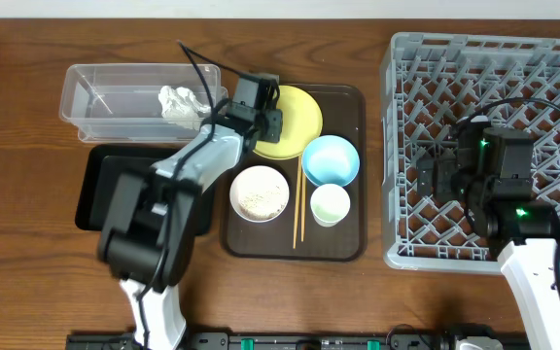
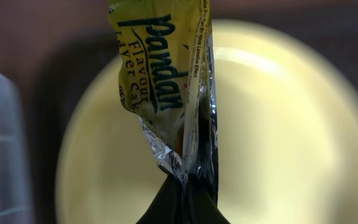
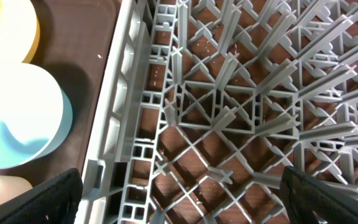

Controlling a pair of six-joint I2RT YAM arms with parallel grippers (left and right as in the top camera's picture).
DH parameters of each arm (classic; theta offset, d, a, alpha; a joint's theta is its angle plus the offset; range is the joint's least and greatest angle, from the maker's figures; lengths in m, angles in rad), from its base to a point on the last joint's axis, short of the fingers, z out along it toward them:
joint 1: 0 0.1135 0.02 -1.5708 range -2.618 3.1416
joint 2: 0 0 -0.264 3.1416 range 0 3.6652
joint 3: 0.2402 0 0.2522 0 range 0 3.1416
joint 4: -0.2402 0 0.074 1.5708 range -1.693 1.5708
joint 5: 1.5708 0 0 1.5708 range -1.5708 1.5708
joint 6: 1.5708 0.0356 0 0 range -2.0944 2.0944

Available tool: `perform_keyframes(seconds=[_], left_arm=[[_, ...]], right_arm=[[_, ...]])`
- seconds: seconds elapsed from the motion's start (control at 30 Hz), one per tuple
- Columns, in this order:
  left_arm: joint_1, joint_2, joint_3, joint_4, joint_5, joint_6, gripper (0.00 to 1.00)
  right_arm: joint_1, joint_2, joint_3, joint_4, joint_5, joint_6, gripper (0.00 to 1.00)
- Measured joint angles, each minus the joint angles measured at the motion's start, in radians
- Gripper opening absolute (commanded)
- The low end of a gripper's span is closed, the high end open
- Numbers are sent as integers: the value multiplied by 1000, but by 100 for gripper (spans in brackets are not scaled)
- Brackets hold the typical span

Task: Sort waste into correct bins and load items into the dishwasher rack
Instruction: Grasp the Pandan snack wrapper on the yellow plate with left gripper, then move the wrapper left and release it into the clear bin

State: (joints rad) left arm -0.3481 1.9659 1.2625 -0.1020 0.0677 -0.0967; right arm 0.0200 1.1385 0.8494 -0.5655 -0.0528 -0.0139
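In the left wrist view my left gripper (image 2: 188, 190) is shut on the lower end of the snack wrapper (image 2: 160, 93), a yellow-green foil pack that hangs just above the round yellow plate (image 2: 278, 137). Overhead, this gripper (image 1: 268, 119) sits over the plate's (image 1: 299, 122) left part and hides the wrapper. The crumpled white tissue (image 1: 181, 102) lies in the clear container (image 1: 115, 92), with the black tray (image 1: 105, 185) in front of it. My right gripper (image 1: 434, 167) stands open over the left part of the grey dishwasher rack (image 1: 513, 68), its fingers (image 3: 42, 199) wide apart with nothing between them.
On the brown serving tray (image 1: 353, 243) stand the light blue bowl (image 1: 331, 158), the white bowl (image 1: 260, 192) holding beige crumbs, the small pale cup (image 1: 330, 204) and the chopsticks (image 1: 299, 209). The rack's pegs (image 3: 229, 118) rise under my right gripper (image 3: 185, 205).
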Motion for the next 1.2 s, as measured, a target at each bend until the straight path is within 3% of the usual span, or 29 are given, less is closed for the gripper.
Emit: perform_keyframes(seconds=[0.17, 0.27, 0.57, 0.7, 0.77, 0.8, 0.9, 1.07, 1.2], left_arm=[[28, -183, 0, -11, -2, -13, 6], [81, -250, 0, -19, -26, -80, 6], [297, -216, 0, -110, -69, -539, 8], [337, -188, 0, -122, -73, -682, 17], [345, -182, 0, -122, -74, -723, 40], [347, -181, 0, -119, -73, -739, 48], [348, -181, 0, -111, -73, -763, 57], [345, -191, 0, -123, -71, -702, 61], [324, -252, 0, -185, -72, -577, 62]], right_arm=[[0, 0, 0, 0, 0, 0, 99], [0, 0, 0, 0, 0, 0, 99], [0, 0, 0, 0, 0, 0, 99], [0, 0, 0, 0, 0, 0, 99], [0, 0, 0, 0, 0, 0, 99], [0, 0, 0, 0, 0, 0, 99], [0, 0, 0, 0, 0, 0, 99], [0, 0, 0, 0, 0, 0, 99], [0, 0, 0, 0, 0, 0, 99]])
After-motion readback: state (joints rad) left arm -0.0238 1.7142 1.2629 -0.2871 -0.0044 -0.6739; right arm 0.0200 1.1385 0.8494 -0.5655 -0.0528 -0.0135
